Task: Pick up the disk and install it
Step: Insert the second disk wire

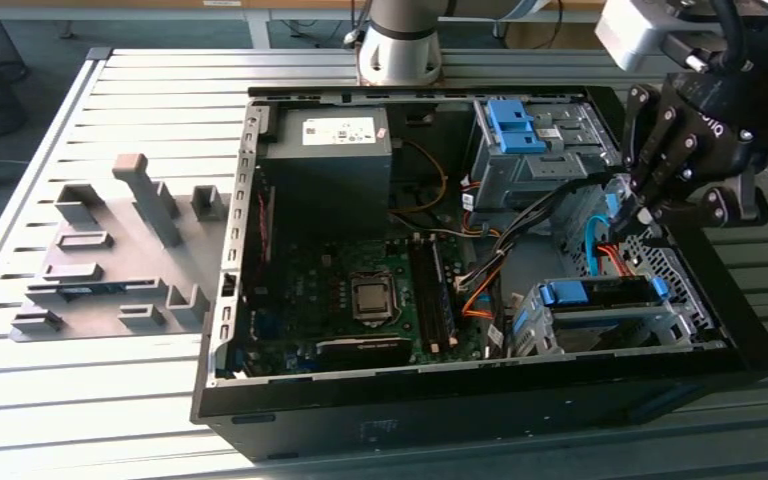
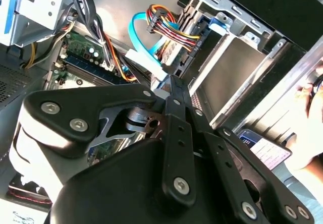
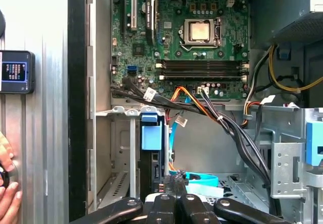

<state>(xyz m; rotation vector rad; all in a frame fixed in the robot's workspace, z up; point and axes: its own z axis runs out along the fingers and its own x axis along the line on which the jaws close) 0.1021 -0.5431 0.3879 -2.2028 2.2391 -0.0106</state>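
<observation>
- Sitting in the lower drive cage [image 1: 534, 322] of the open computer case [image 1: 484, 385], the disk [image 1: 608, 312] shows its blue rail along one edge and a silver face under it. This cage is in the corner of the case at the exterior view's right, on the near side.
- In the first wrist view the disk [image 3: 151, 133] appears edge-on inside the cage slot, with the blue tab at its end.
- Judging from this, the disk is in its bay. Whether it is pushed fully home cannot be told from these pictures.
- The gripper [image 1: 644, 210] hangs above the same side of the case, just over the blue data cable [image 1: 603, 228] and near the cage. Its jaws are pressed together, and nothing is seen between them in either wrist view [image 2: 171, 80] [image 3: 174, 181].
- So the gripper does not hold the disk. It is close to the disk's end, but contact cannot be confirmed.
- A bundle of coloured power wires [image 2: 169, 30] lies beside the cage. No plug can be seen going into the disk.
- A second cage with a bare blue bracket [image 1: 511, 125] stands further back in the case, well apart from the disk.
- Outside the case, a person's hand [image 3: 7, 199] rests on the slatted table [image 1: 104, 400], near a small black device [image 3: 16, 71].
</observation>
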